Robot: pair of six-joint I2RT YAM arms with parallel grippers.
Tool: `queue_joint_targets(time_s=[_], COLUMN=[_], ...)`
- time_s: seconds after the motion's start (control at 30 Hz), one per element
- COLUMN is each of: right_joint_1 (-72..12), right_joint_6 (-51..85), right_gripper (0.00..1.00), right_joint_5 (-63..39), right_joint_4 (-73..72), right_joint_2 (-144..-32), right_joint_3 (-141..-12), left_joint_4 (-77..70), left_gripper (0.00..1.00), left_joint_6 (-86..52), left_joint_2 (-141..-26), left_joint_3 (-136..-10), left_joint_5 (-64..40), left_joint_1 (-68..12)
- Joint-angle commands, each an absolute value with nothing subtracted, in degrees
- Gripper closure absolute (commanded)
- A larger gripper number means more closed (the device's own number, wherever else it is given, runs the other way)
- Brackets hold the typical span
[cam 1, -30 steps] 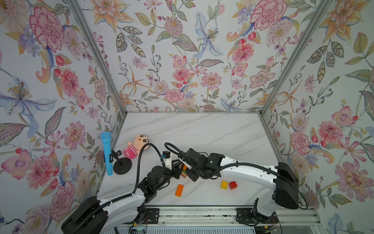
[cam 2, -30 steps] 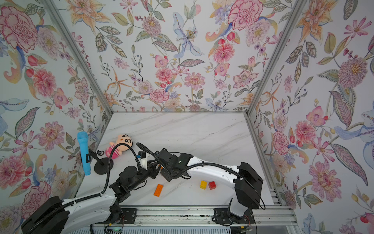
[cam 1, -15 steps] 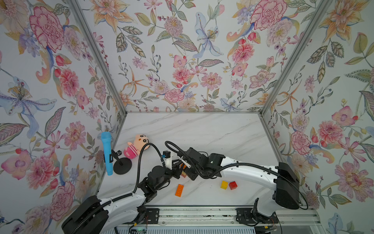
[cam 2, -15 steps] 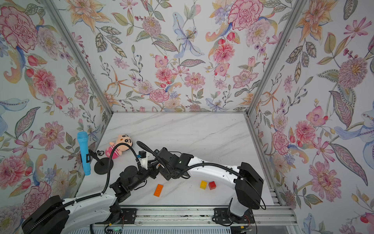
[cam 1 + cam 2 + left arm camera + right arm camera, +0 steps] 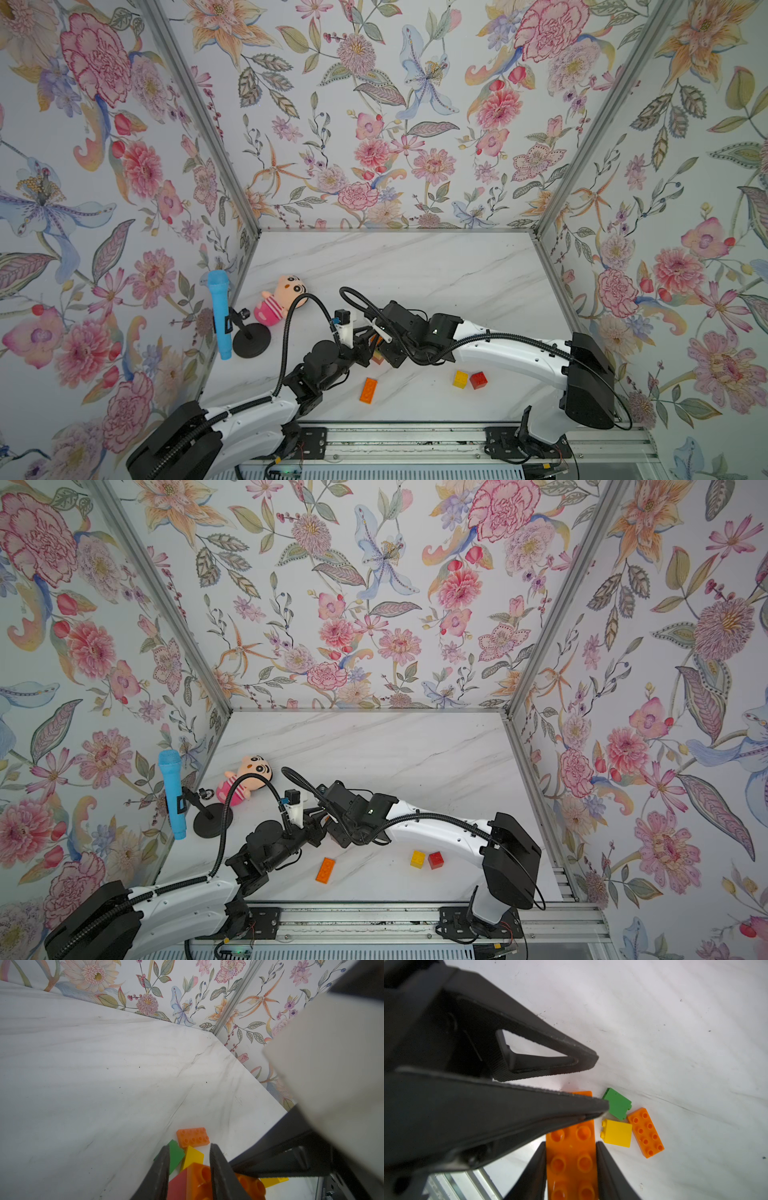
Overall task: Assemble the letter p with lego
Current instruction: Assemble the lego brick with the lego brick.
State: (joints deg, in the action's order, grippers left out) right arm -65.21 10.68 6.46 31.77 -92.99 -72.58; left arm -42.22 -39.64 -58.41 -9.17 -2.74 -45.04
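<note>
Our right gripper (image 5: 570, 1142) was clamped across the long sides of an orange brick (image 5: 571, 1159), whose studs faced its wrist camera and which looked raised off the table (image 5: 395, 266). The left gripper (image 5: 189, 1145) met it nose to nose and was clenched on that brick's far end. There a red brick (image 5: 176, 1185) sat against the orange between its fingers, though we could not tell whether the two were already pressed together. Just beyond lay a green brick (image 5: 616, 1103) and a yellow brick (image 5: 616, 1133) on their sides, with a second orange brick (image 5: 645, 1132) just beside them. Nearer the table's front edge, well apart, were a third orange brick (image 5: 368, 390), a yellow square (image 5: 460, 379) and a red square (image 5: 478, 380). Over the last second the top views showed hardly any change: both grippers stayed over the same spot and those three front bricks had not moved. We judged this to be fine joining work in hand, not fetching, with most of the P still unbuilt.
</note>
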Motion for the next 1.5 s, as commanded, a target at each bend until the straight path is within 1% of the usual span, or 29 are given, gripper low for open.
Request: queue_joint_targets(time_s=[0.0, 0.17, 0.33, 0.5, 0.63, 0.7, 0.77, 0.87, 0.97, 1.17, 1.33, 1.47], right_joint_1=[-64.26, -63.65, -64.57, -65.25, -65.47, -65.41, -65.39, -65.32, -65.08, -64.08, -62.94, -62.40], right_joint_6=[10.96, 10.72, 10.06, 9.37, 8.90, 8.81, 8.62, 8.53, 8.61, 8.79, 8.69, 8.45], right_gripper=[0.63, 0.64, 0.60, 0.61, 0.67, 0.69, 0.71, 0.71, 0.72, 0.73, 0.73, 0.73], right_joint_5=[4.44, 3.08, 4.72, 5.47, 5.36, 5.43, 5.45, 5.38, 5.19, 3.99, 2.03, 1.43], right_joint_4=[31.05, 31.16, 31.34, 31.51, 31.49, 31.44, 31.53, 31.46, 31.39, 31.13, 30.34, 30.12], right_joint_2=[-91.10, -92.02, -92.26, -92.61, -92.72, -92.62, -92.55, -92.33, -92.36, -92.37, -92.37, -92.42], right_joint_3=[-72.95, -72.74, -72.44, -72.48, -72.55, -72.46, -72.30, -72.13, -72.07, -71.92, -71.54, -71.55], left_joint_4=[-28.49, -28.48, -28.56, -28.54, -28.48, -28.23, -27.96, -27.56, -27.00, -21.63, -16.23, -16.56], left_gripper=[0.65, 0.65, 0.65, 0.64, 0.60, 0.55, 0.48, 0.40, 0.37, 0.33, 0.33, 0.33], left_joint_6=[-37.60, -37.61, -37.74, -37.92, -38.73, -39.01, -39.37, -39.35, -38.94, -33.80, -30.53, -31.18], left_joint_2=[-60.38, -60.29, -60.03, -59.40, -57.46, -56.18, -54.59, -52.07, -48.76, -41.87, -37.71, -33.85], left_joint_3=[-5.94, -6.06, -6.06, -6.33, -6.58, -6.92, -7.16, -6.90, -5.69, -4.22, -3.72, -2.19], left_joint_5=[-1.49, -1.41, -1.30, -1.43, -1.42, -1.16, -0.89, -0.21, 0.63, 3.06, 3.95, 3.00], left_joint_1=[-45.62, -45.62, -45.62, -45.62, -45.66, -45.62, -45.54, -45.28, -44.84, -44.76, -44.88, -44.91])
